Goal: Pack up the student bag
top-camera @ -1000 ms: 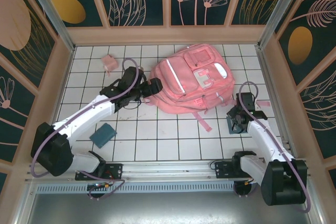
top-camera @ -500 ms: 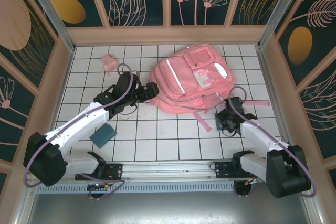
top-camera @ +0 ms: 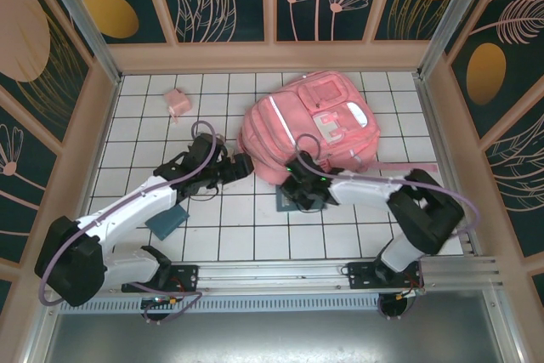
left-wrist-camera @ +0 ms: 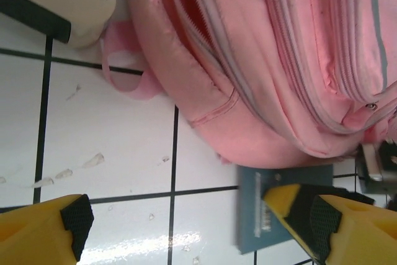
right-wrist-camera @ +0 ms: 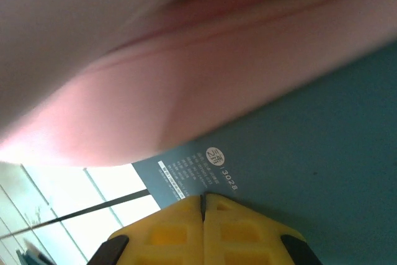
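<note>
The student bag, large and pink, lies flat at the back middle of the table. Its zipper gapes along the edge seen in the left wrist view, where the bag takes up the upper right. My left gripper stands open by the bag's lower left edge, and nothing sits in this gripper. A teal notebook lies flat with one edge under the bag's front rim. My right gripper is shut, its tips against the notebook's cover just below the bag.
A second teal notebook lies by the left arm. A small pink box sits at the back left. A pink strap trails to the bag's right. Wooden walls close in the tiled table.
The right arm swept left across the table, and the teal notebook came along from the right side to the bag's front rim. The left gripper shifted slightly down and left.
</note>
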Robot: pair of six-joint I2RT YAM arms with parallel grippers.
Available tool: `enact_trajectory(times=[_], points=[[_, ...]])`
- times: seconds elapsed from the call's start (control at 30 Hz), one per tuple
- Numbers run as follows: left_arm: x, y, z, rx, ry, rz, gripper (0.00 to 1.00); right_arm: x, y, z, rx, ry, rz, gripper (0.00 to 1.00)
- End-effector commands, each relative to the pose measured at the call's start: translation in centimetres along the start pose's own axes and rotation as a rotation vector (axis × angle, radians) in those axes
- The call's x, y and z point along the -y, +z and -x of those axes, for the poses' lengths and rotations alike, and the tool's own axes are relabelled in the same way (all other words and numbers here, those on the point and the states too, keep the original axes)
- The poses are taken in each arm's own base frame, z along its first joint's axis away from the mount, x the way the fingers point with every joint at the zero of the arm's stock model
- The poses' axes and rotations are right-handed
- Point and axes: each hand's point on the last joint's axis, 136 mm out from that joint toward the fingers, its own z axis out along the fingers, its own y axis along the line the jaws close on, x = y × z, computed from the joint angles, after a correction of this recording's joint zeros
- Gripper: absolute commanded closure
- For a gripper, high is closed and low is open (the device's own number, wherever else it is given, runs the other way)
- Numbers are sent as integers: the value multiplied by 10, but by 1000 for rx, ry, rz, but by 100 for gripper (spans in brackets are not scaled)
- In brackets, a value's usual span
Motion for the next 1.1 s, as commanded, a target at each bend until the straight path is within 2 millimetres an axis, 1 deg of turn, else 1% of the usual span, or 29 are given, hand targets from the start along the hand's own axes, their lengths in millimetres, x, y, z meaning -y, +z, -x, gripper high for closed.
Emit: enact_trajectory(times=[0.0,0.1,0.13,0.23,0.3,0.33,0.4,0.53,0.6,0.7,0.83,0.9,1.07], points=[[5,-3,-12,-19,-25,-52,10,-22,2,-11,-26,-105,-30,100],[2,2,-25,-44,-51,-79,14,-35,-13,-3,28,-190,-39,97],[3,3,-28,-52,-55,-88,16,-37,-19,1,47,-214,-41,95],[3,10,-38,-78,-66,-105,22,-34,-39,14,109,-289,-45,81],[6,15,-43,-94,-71,-119,26,-25,-51,24,137,-327,-65,73],[7,18,-45,-103,-72,-125,27,-20,-54,27,140,-351,-69,71],[10,25,-50,-126,-72,-131,29,-1,-59,35,153,-384,-97,62],[16,37,-59,-162,-73,-146,35,30,-67,50,164,-387,-101,59],[18,45,-64,-182,-76,-154,36,45,-67,58,161,-372,-86,58],[21,55,-73,-214,-76,-160,37,52,-63,59,133,-385,-36,56],[25,68,-84,-248,-66,-164,37,68,-51,60,117,-400,-69,53],[27,74,-90,-266,-63,-166,37,76,-42,58,90,-400,-76,54],[28,87,-100,-300,-54,-154,37,83,-27,50,36,-395,-74,54]])
